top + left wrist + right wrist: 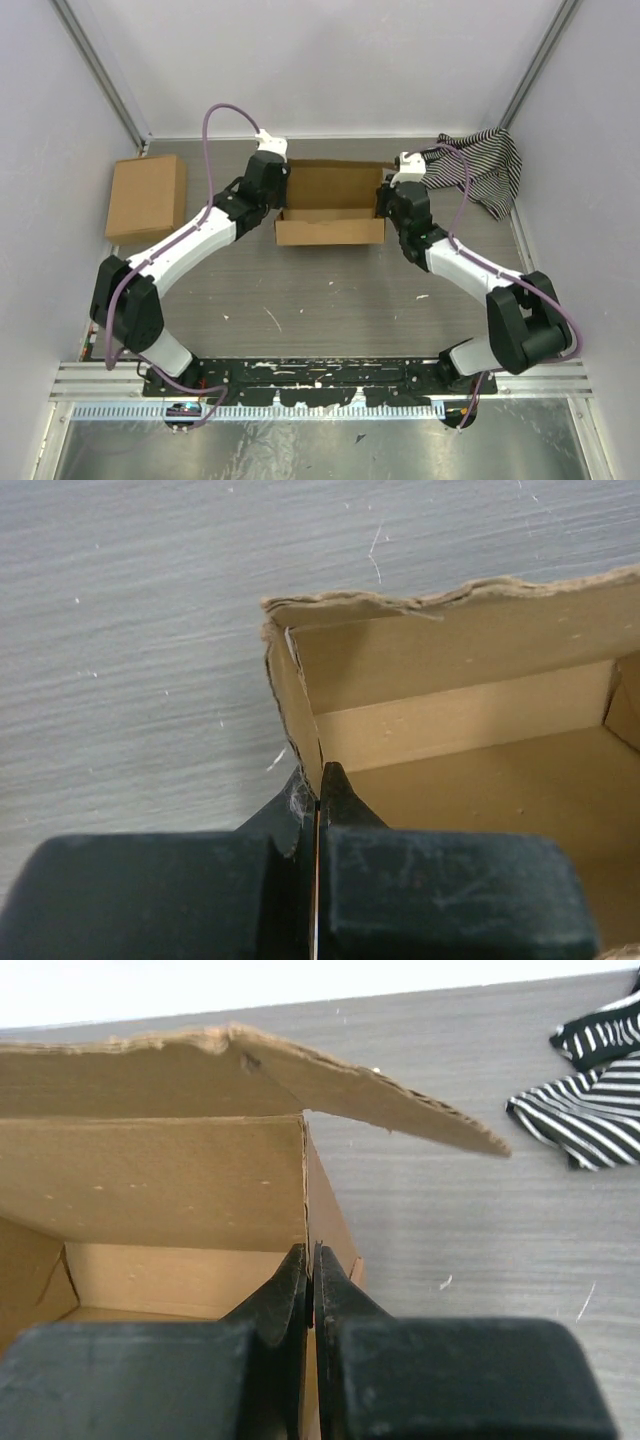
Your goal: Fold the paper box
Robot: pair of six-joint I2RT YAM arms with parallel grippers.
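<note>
The paper box (pixel 330 205) is a brown cardboard tray held up over the table's middle back, its walls raised and its lid flap lying open behind. My left gripper (pixel 276 203) is shut on the box's left side wall (pixel 297 715), one finger inside and one outside. My right gripper (pixel 383 203) is shut on the box's right side wall (pixel 320 1205) the same way. The box's inner floor (pixel 480 790) shows in the left wrist view. A flap (pixel 370 1085) juts out over the table in the right wrist view.
A ready-formed brown cardboard box (pixel 147 197) lies at the back left near the wall. A black-and-white striped cloth (pixel 485 168) lies at the back right, and it also shows in the right wrist view (pixel 590 1100). Enclosure walls stand on three sides.
</note>
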